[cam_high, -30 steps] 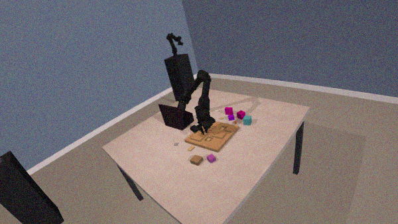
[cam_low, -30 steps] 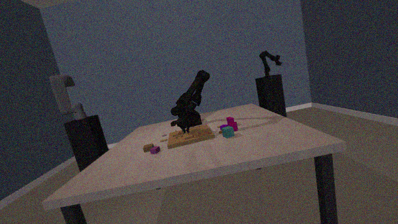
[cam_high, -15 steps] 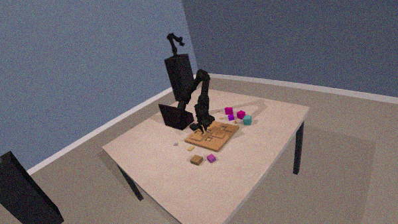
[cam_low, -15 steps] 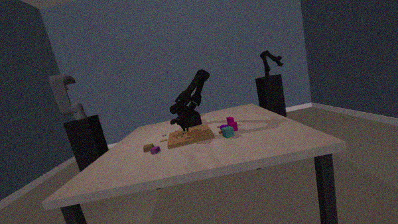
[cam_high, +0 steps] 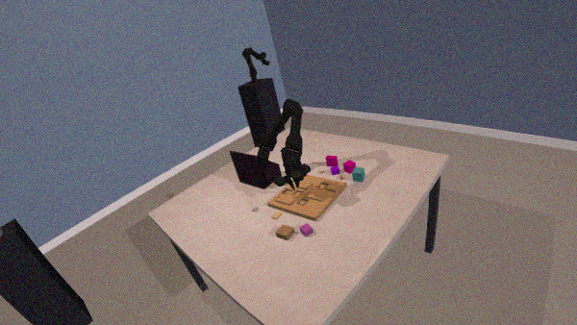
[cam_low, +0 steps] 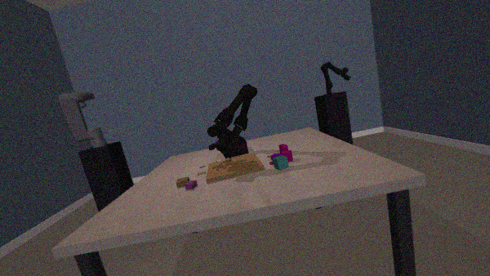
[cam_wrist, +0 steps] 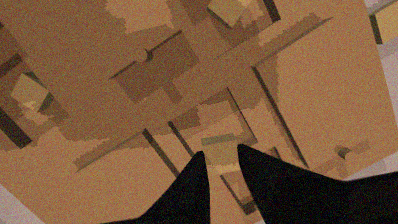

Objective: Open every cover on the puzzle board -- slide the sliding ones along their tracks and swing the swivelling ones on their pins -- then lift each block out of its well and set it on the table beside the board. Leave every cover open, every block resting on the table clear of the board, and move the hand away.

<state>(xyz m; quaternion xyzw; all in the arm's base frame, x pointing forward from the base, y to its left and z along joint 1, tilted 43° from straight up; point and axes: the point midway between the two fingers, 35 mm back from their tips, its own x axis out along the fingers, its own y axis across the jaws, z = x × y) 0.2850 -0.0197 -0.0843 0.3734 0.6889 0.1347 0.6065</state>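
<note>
Claw (cam_high: 295, 187) (cam_wrist: 220, 154) pinches a small tan piece (cam_wrist: 220, 150) above the puzzle board (cam_high: 314, 212) (cam_low: 234, 175) (cam_wrist: 330, 100), low centre of the wrist frame.

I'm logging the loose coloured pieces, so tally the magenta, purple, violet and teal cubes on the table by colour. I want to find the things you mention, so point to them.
Magenta cubes (cam_high: 332, 161) (cam_low: 283, 147): 2
Pinkish-purple cube (cam_high: 306, 230) (cam_low: 191, 184): 1
Violet cube (cam_high: 335, 170) (cam_low: 275, 155): 1
Teal cube (cam_high: 359, 174) (cam_low: 281, 162): 1
Total: 5

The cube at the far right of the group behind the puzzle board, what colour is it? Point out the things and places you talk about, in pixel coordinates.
Teal (cam_high: 359, 174) (cam_low: 281, 162); the top view shows it best.
</note>
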